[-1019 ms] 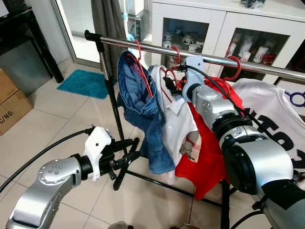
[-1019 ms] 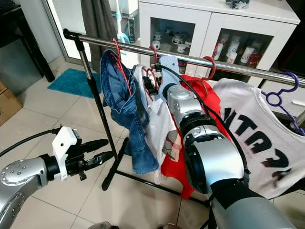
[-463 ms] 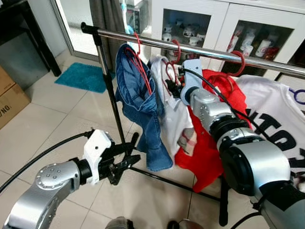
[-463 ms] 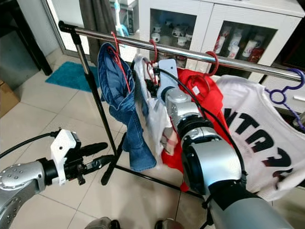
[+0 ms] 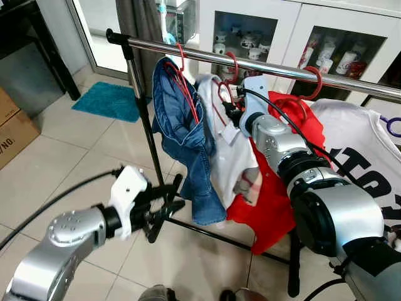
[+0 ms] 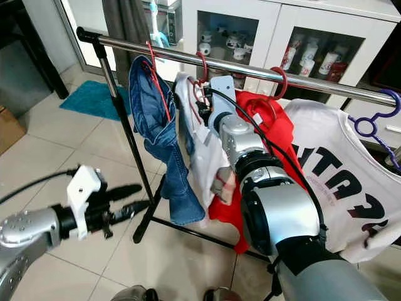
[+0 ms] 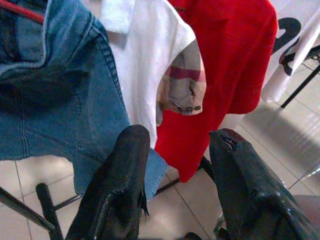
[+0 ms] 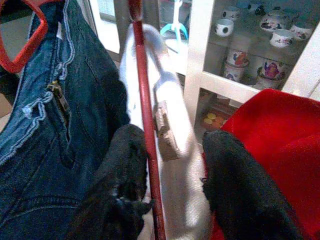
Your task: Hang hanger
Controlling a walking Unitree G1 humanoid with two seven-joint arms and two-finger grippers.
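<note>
A metal clothes rail (image 5: 276,68) carries several garments. The red hanger (image 5: 233,63) hooks over it and holds a white shirt (image 5: 233,157), between blue jeans (image 5: 185,144) and a red shirt (image 5: 276,188). My right gripper (image 5: 230,113) is raised at this hanger's neck, just under the rail. In the right wrist view its fingers (image 8: 125,165) stand open, and the hanger's thin red rod (image 8: 145,125) runs between them, against one finger. My left gripper (image 5: 178,194) hovers low beside the rack's post, open and holding nothing.
A white printed T-shirt (image 6: 338,182) on a purple hanger (image 6: 376,119) hangs at the rail's right end. A white glass-door cabinet (image 5: 294,37) stands behind the rack. A teal mat (image 5: 109,100) and a cardboard box (image 5: 12,128) lie on the left. The rack's foot bar (image 5: 160,216) rests on the tiled floor.
The camera shifted a little a second ago. The right gripper stays at the hanger's neck, and the white shirt has swung slightly. The left arm has barely moved.
</note>
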